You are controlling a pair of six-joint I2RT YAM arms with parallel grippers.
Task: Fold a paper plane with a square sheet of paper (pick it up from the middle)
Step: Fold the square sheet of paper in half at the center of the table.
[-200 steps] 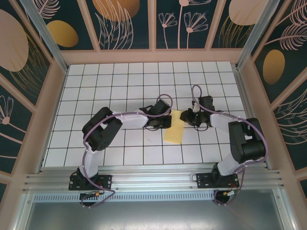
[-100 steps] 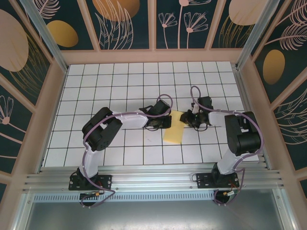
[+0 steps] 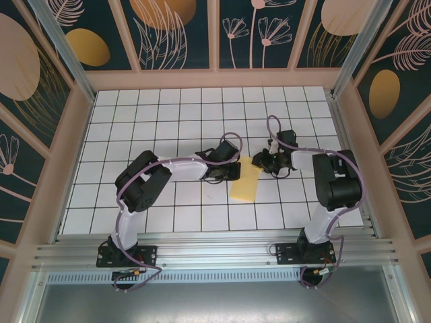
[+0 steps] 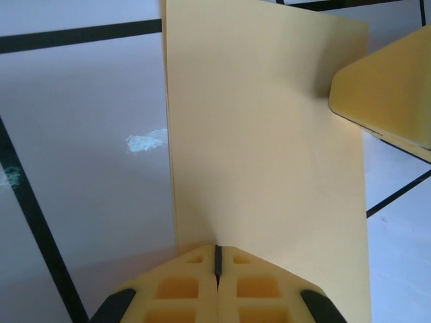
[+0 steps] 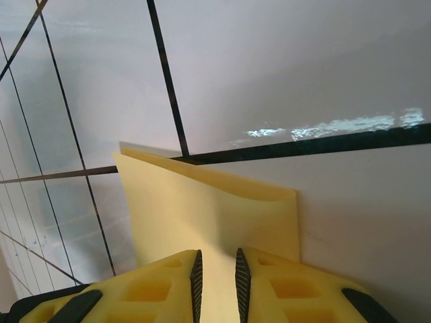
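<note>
The white grid-tiled table (image 3: 135, 134) is carrying the thin pale-yellow square sheet of paper (image 3: 246, 187), folded into a narrow strip and lying just toward 4 o'clock of the table's centre. The left gripper (image 4: 217, 259) is sitting clenched at the strip's 9 o'clock edge. The right gripper (image 5: 215, 269) is part open at the raised folded end at 1 o'clock.

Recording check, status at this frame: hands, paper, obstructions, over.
Left hand shut at edge of folded paper. Right hand part open at its far-right corner, fold bulging. Paper lying on tiled table. No obstruction seen, over.
</note>
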